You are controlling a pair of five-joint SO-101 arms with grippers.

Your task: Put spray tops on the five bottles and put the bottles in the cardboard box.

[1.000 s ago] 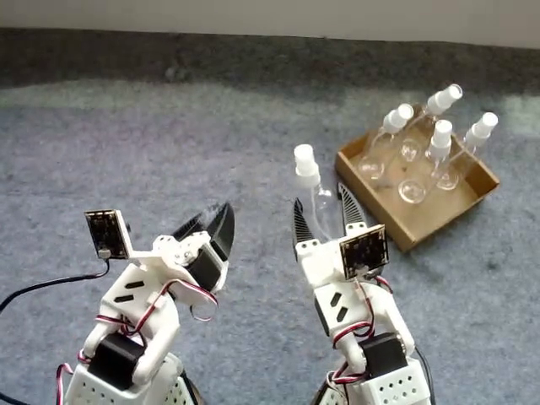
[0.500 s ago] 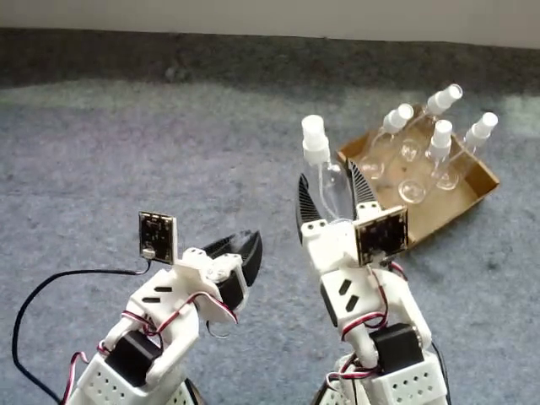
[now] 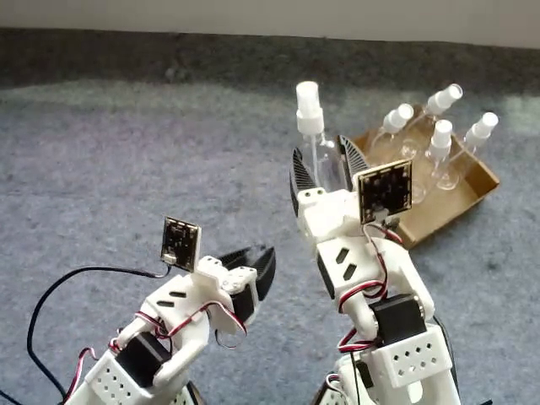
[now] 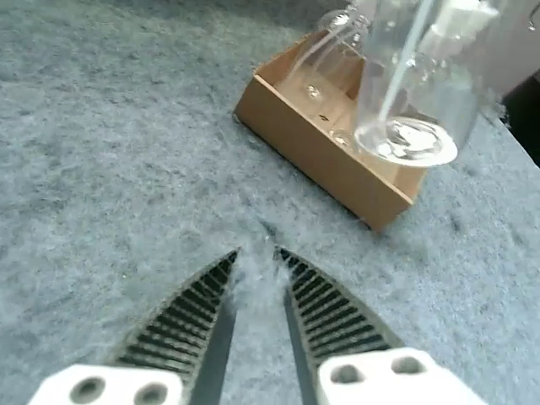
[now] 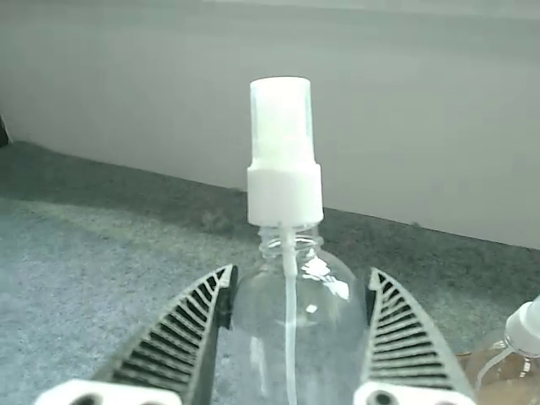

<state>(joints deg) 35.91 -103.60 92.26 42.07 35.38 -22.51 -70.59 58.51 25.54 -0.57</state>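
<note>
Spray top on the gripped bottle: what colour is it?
The spray top is white; right wrist view.

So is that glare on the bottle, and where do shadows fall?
Right wrist view: yes, bright glints on the shoulder of the held bottle. Left wrist view: its base gleams too. High view: soft shadow on the carpet beside the box, a dark band along the far edge.

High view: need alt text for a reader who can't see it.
The right gripper is shut on a clear bottle with a white spray top, held upright beside the cardboard box. Four more topped bottles rest in the box. The left gripper sits empty over the grey carpeted table.
</note>
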